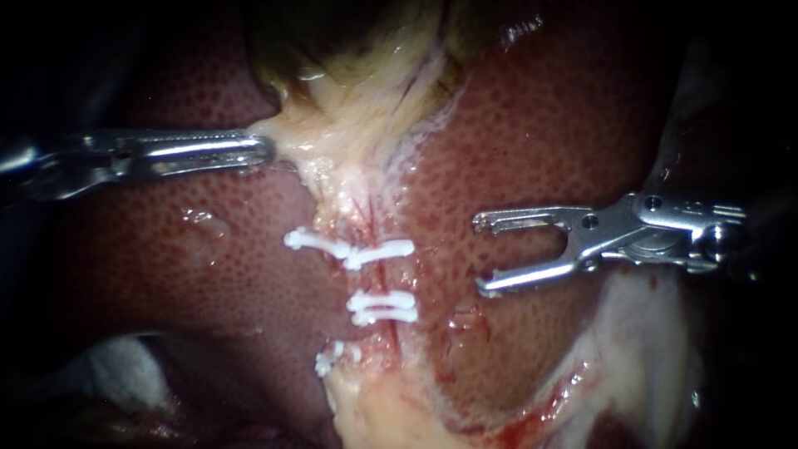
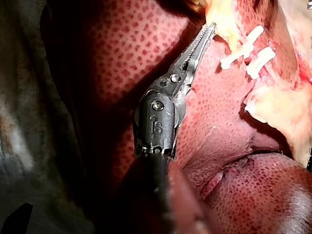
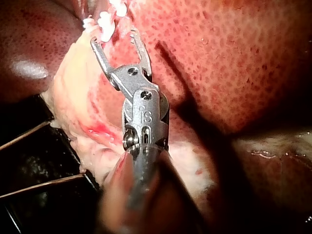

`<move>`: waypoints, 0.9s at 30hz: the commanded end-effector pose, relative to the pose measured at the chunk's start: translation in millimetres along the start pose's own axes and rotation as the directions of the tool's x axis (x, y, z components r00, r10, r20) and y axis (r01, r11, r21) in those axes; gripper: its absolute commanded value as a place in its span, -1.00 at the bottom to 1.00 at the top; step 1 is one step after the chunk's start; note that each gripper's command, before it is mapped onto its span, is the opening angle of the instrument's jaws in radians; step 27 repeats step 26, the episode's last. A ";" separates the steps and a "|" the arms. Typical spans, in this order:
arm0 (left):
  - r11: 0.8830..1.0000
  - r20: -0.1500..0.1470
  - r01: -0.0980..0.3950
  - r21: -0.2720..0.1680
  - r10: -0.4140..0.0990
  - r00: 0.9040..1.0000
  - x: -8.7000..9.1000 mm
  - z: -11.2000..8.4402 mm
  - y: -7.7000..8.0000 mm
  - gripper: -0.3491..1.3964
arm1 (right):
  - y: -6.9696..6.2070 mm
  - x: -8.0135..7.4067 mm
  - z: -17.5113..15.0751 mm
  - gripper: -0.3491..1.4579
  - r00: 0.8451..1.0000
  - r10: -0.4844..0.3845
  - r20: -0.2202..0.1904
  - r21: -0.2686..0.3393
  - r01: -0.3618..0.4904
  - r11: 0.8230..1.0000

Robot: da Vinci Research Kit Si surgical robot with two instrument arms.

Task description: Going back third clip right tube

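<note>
A pale strand of tissue (image 1: 366,183) runs down between the lobes of the red liver (image 1: 540,133), with a reddish tube (image 1: 384,278) in it. White clips cross the strand: an upper pair (image 1: 349,248), a middle pair (image 1: 382,306) and a lower one (image 1: 332,356). My right instrument (image 1: 480,255) comes in from the right, jaws open and empty, a short way right of the clips. In the right wrist view the right instrument (image 3: 114,38) stands just short of the clips (image 3: 105,22). My left instrument (image 1: 264,151) is shut on the pale tissue's left edge; its tip (image 2: 209,30) meets yellowish tissue beside the clips (image 2: 253,53).
White gauze (image 1: 108,366) lies at the lower left. Pale fatty tissue with a bloody rim (image 1: 648,349) lies under the right instrument's shaft. The greenish gallbladder (image 1: 332,41) sits above the strand. Dark thin rods (image 3: 34,156) cross beside the specimen's edge.
</note>
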 end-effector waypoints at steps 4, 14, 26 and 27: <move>1.000 0.010 -0.007 -0.011 0.007 1.000 -1.0 2.4 0.1 -1.00 | 0.0 -0.1 0.0 -0.06 1.000 0.000 0.000 0.001 0.000 1.000; 0.999 0.025 -0.016 -0.035 0.016 1.000 -2.3 7.3 0.8 -1.00 | -0.2 0.0 -0.4 -0.06 1.000 0.001 0.000 0.003 -0.001 1.000; 0.999 0.025 -0.016 -0.039 0.017 1.000 -2.3 7.5 1.0 -1.00 | -0.3 0.1 -0.6 -0.06 1.000 0.001 0.000 0.004 -0.001 1.000; 0.999 0.025 -0.016 -0.039 0.017 1.000 -2.3 7.5 1.0 -1.00 | -0.3 0.1 -0.6 -0.06 1.000 0.001 0.000 0.004 -0.001 1.000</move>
